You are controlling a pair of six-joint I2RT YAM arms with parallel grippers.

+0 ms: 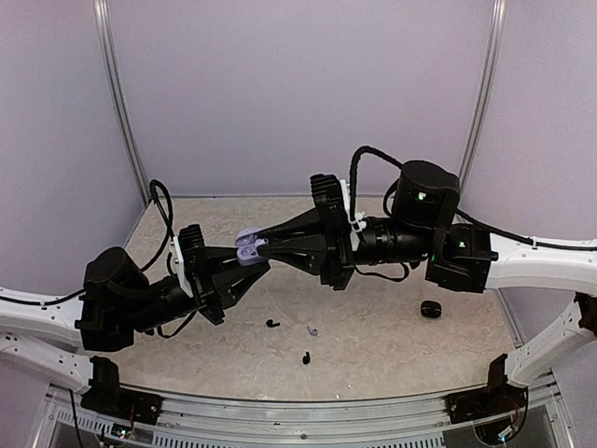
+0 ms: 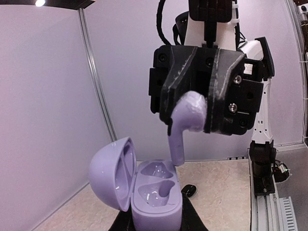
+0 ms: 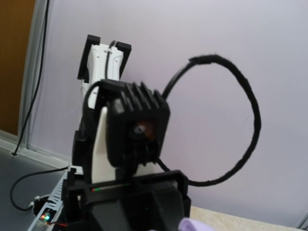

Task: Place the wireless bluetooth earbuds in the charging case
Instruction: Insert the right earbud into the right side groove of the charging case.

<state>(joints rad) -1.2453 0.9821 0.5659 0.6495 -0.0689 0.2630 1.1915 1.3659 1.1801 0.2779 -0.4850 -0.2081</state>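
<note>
- Top external: high behind both arm bases (image 1: 104, 381), looking down over the bench (image 1: 392, 327); distant, wide.
- Left wrist: close, facing upward at the right tool (image 2: 191, 115).
- Right wrist: close, facing the left arm (image 3: 137, 127).
- Shared by first two: charging case (image 2: 154, 192).

- The left arm (image 3: 103, 144) faces the camera: a white shell with black fittings and a black finned block (image 3: 137, 127) on its front.
- A black cable (image 3: 250, 120) loops wide against the lavender wall (image 3: 216, 38).
- A sliver of lavender plastic (image 3: 195, 224) shows at the bottom edge; what it is cannot be told.
- Beige tabletop (image 3: 250, 222) lies low right; a small board with green and red lights (image 3: 46, 217) sits low left.
</note>
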